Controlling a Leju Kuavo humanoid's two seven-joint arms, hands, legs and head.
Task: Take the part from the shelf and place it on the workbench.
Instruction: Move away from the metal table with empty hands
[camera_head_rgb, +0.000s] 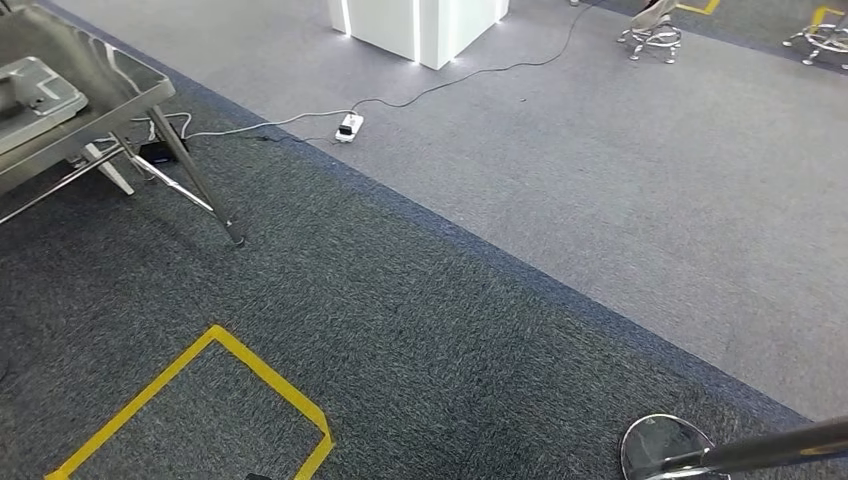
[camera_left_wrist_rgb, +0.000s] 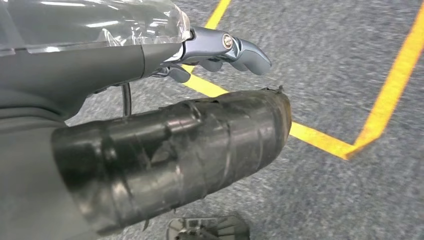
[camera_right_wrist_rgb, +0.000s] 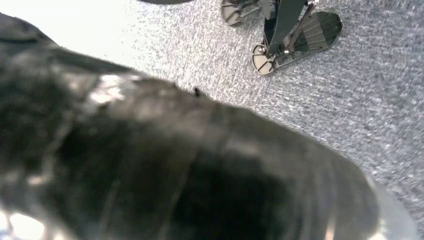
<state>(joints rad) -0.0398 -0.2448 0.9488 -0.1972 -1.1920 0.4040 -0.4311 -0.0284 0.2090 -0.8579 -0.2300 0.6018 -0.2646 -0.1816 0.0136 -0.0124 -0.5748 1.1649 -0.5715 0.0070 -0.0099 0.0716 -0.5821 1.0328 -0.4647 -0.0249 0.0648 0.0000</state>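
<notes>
Two yellow tape lines (camera_head_rgb: 265, 375) cross the dark carpet (camera_head_rgb: 400, 320) at lower left; a steel worktop (camera_head_rgb: 95, 75) fills the upper left. Left hand (camera_left_wrist_rgb: 220, 50) hangs with fingers curled, holding nothing; right hand (camera_right_wrist_rgb: 190, 165) is blurred, its state impossible to tell.

My head camera looks forward and down from high up, over the grey carpet (camera_head_rgb: 420, 300) towards a metal table (camera_head_rgb: 80, 90) far left. My left wrist camera sits close behind my left hand (camera_left_wrist_rgb: 165, 150), facing the floor; it shares the yellow tape (camera_head_rgb: 250, 370) with the head view. My right wrist camera presses against my right hand (camera_right_wrist_rgb: 175, 165), blurred, facing carpet.
</notes>
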